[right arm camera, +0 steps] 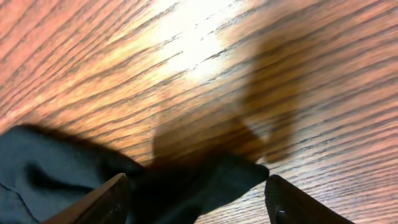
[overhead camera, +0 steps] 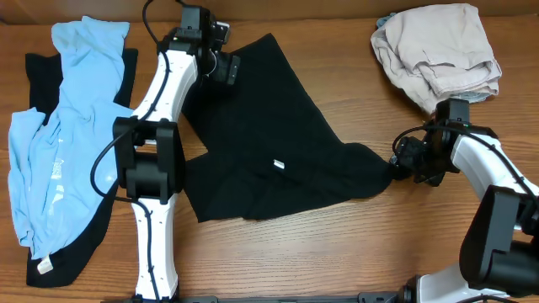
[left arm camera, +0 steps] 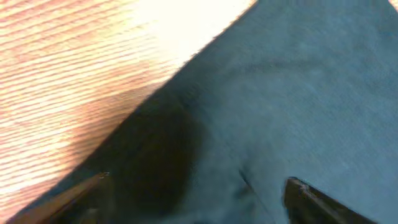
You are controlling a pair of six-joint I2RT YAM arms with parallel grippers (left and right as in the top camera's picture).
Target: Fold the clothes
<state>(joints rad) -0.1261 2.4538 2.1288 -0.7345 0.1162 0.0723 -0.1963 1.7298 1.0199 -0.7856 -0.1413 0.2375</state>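
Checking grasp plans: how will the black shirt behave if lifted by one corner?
Likely floppy: the black shirt lies flat with soft creases, so it should sag from the pinch. Probably light; the cloth looks thin. Pushed, it might bunch on the wooden table.

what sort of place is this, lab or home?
Probably a lab test bench: two white-and-black robot arms at a wood-grain table, a black short-sleeved shirt spread between them, a light blue garment and a beige garment staged at the sides.
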